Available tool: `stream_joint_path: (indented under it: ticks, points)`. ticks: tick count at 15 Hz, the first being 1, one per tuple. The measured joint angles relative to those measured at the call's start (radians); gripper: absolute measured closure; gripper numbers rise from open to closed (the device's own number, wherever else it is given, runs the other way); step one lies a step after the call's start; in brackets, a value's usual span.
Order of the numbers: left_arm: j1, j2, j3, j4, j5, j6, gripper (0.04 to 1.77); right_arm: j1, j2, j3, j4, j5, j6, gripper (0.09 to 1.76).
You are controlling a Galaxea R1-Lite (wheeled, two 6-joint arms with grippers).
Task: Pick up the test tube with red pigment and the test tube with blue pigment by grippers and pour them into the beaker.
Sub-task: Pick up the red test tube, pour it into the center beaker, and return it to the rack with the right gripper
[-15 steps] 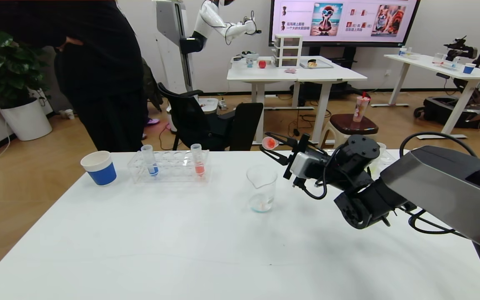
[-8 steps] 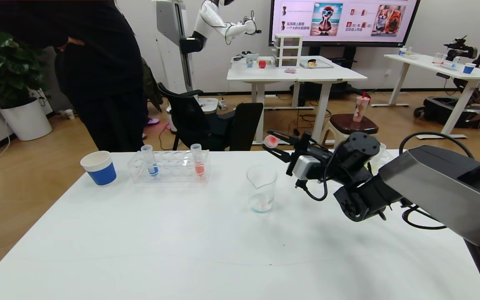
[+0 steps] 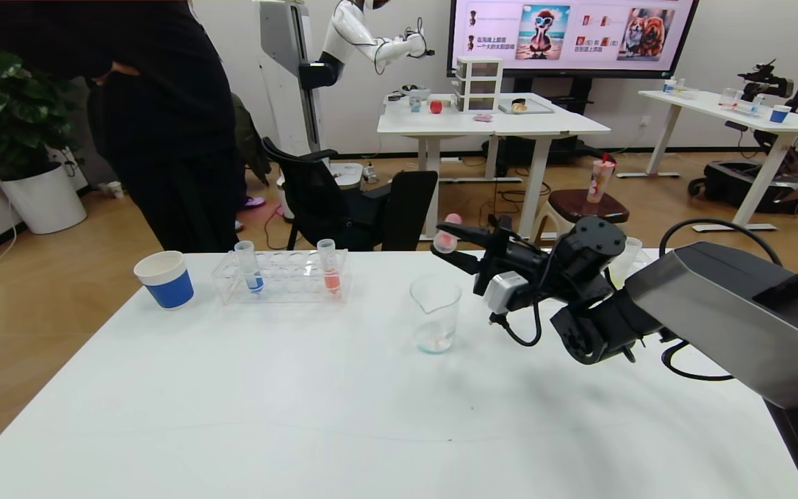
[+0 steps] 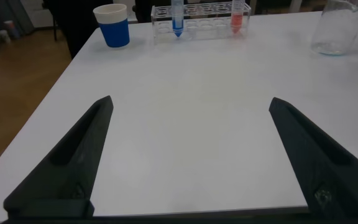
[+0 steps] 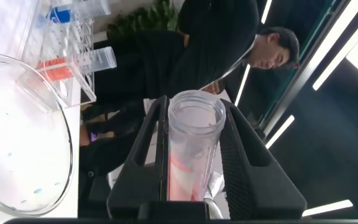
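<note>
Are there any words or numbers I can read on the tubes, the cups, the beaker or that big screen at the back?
Screen: lines of small characters beside cartoon pictures, too small to read.
Beaker: no readable marks.
Paper cup: plain blue band, no words.
Tube rack and its tubes: no labels visible.
Tube in the right gripper: no writing.
Nothing here can be read for sure.

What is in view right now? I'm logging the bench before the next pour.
Beaker: one, clear, centre of white table.
Rack: one, clear, far left of table.
Test tube with blue pigment: one, standing in rack.
Coral-red tube: one, standing in rack.
Paper cup: one, white with blue band, left of rack.
Test tube with red pigment: one, held tilted above and behind beaker.
Right pincer: black, shut on that tube.
Left pincer: black, open, low over the table's near side.
</note>
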Motion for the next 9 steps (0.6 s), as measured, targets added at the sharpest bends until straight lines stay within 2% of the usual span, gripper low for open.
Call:
stream_joint_path:
  ticks: [9]
  points:
    - [0.000, 0.000, 0.000, 0.000, 0.000, 0.000, 0.06, -0.003, 0.020, 0.000, 0.000, 0.027, -0.131, 1.34]
